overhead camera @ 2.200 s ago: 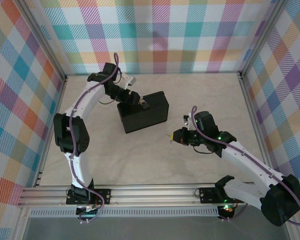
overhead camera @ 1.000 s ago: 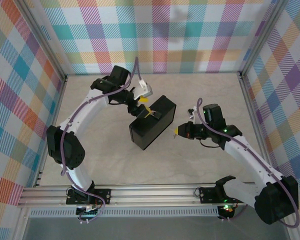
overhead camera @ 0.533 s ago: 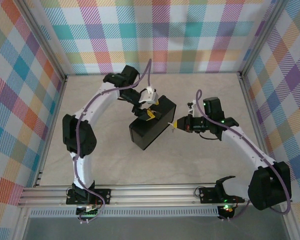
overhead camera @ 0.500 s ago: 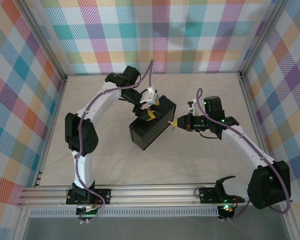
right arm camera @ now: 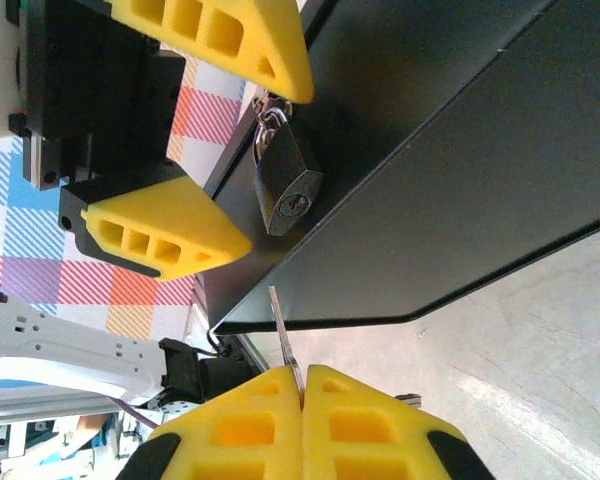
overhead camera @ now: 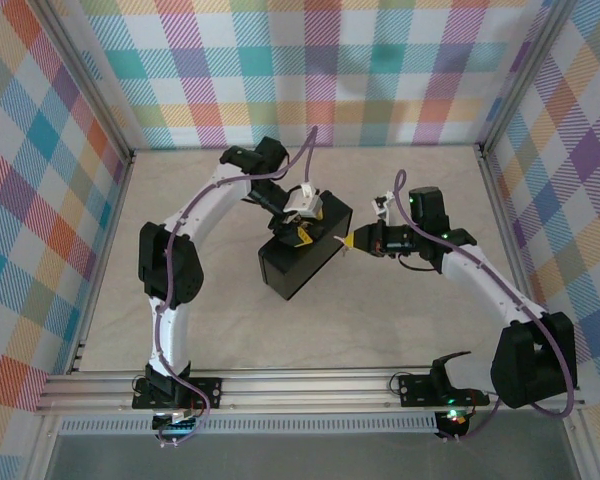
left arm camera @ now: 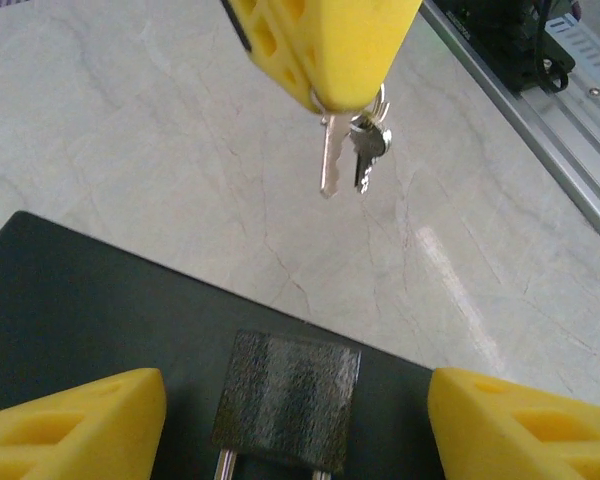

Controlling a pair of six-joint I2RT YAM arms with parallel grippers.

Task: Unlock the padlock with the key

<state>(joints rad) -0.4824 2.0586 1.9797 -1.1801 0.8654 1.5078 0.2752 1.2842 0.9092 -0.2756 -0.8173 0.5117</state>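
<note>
Left wrist view: the small dark blocky padlock (left arm camera: 288, 385) with pale metal shackle lies against the plain black box (left arm camera: 80, 300), between the left gripper's (left arm camera: 292, 410) spread yellow fingers (left arm camera: 70, 425) — neither touches its body. The right gripper (right arm camera: 302, 372), pinched closed on the thin silvery key (left arm camera: 330, 160), holds it near the box — apart from the padlock.

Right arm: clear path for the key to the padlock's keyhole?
Probably yes. The padlock turns its keyhole toward the key in the right gripper; the left fingers sit either side, and nothing lies between.
</note>
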